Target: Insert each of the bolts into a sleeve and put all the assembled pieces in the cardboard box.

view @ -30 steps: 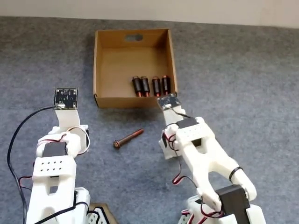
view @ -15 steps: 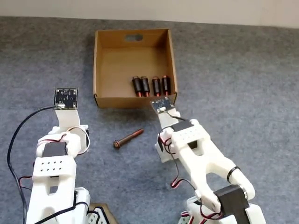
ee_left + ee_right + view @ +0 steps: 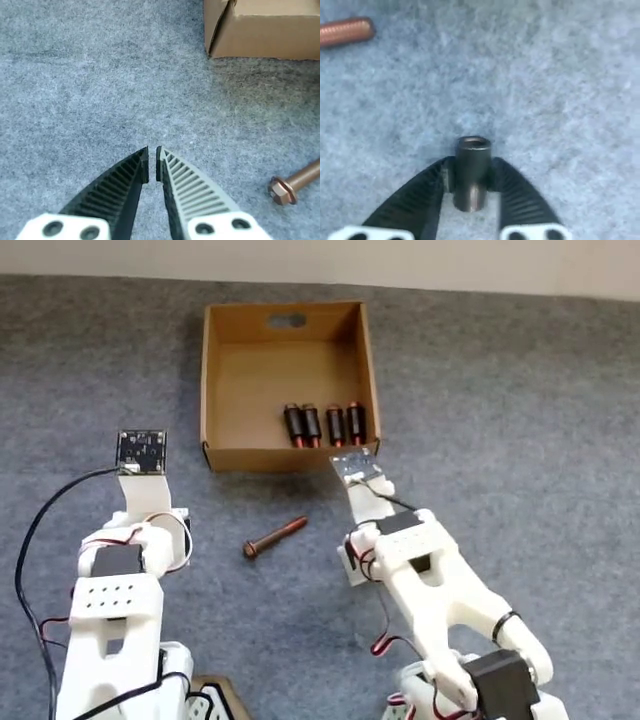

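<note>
Right gripper (image 3: pixel 471 167) clamped on the sleeve (image 3: pixel 471 150), bore facing out. The bolt (image 3: pixel 274 537) lies slanted on the carpet (image 3: pixel 520 420) between my arms, threaded end toward this one.

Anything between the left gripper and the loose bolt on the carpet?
Nothing visible. Bare carpet lies between the left gripper and the bolt. The cardboard box sits farther off, and the right gripper, holding a sleeve, is on the bolt's other side.
</note>
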{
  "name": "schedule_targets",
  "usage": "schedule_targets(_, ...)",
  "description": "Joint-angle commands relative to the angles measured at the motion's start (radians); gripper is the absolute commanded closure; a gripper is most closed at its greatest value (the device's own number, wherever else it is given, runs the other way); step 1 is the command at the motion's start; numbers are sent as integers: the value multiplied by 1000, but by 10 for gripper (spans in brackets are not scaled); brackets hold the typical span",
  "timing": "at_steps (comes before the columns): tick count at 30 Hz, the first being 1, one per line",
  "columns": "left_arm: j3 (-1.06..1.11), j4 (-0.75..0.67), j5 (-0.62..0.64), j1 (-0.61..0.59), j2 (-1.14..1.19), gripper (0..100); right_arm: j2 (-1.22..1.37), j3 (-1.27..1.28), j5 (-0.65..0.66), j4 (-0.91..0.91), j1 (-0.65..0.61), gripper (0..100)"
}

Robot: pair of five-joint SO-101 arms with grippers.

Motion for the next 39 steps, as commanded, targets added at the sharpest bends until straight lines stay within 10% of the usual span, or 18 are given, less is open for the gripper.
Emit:
schedule_targets(1,-4,-18,-5,13,1,944,-12,-7,-11,16,-12,992)
schedule_targets(17,-31,-6,-8,47,12,941,-344,-10,-15,91,59,993)
schedule_targets(39,-618,528,-74,369,444,944,-730,189,-204,-21,262,993)
